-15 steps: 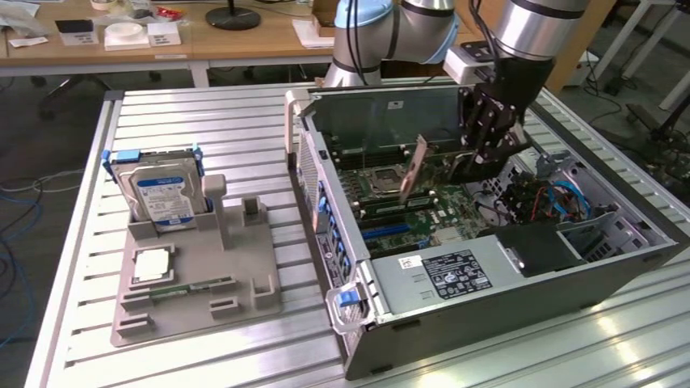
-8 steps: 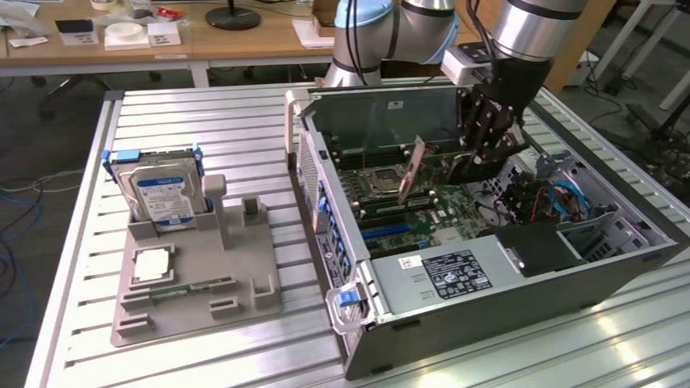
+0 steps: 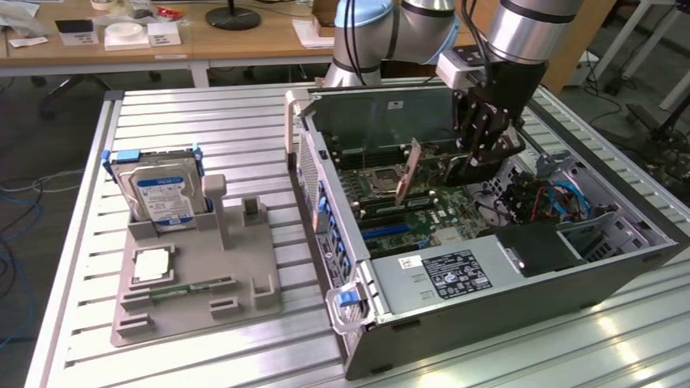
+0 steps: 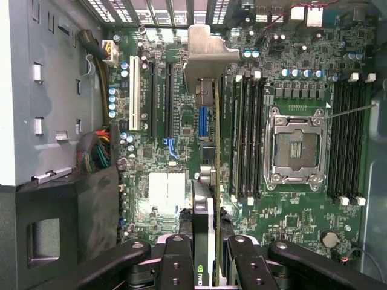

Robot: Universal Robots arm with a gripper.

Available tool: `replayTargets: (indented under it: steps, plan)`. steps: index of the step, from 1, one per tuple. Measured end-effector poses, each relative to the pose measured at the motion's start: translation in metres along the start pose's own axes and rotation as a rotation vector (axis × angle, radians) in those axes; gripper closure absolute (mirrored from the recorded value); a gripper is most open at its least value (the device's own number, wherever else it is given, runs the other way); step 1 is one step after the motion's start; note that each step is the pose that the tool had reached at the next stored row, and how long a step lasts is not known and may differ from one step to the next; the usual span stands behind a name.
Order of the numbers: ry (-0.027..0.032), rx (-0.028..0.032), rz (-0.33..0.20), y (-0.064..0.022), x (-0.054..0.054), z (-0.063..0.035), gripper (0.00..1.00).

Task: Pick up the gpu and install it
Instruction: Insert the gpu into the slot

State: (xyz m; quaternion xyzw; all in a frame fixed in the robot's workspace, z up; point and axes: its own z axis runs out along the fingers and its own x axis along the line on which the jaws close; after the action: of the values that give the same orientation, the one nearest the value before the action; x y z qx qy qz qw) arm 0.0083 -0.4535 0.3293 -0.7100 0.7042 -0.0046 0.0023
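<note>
The gpu is a thin card seen edge-on in the wrist view, with its silver end bracket pointing toward the case's slotted rear wall. My gripper is shut on it, one black finger on each side of the card. In the exterior view the gpu stands upright inside the open computer case, just over the motherboard's expansion slots. There my gripper holds the card from above. Whether the card's edge sits in a slot I cannot tell.
The motherboard holds an empty CPU socket and rows of memory slots. The power supply fills the case's near end. On the exterior view's left, a grey fixture carries a hard drive, a processor chip and a memory stick.
</note>
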Motion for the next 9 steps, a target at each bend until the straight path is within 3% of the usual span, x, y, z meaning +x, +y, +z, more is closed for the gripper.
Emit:
replayTargets:
  steps: [9]
  plan:
    - [-0.0004, 0.0001, 0.0, 0.0003, -0.0001, 0.0052, 0.73]
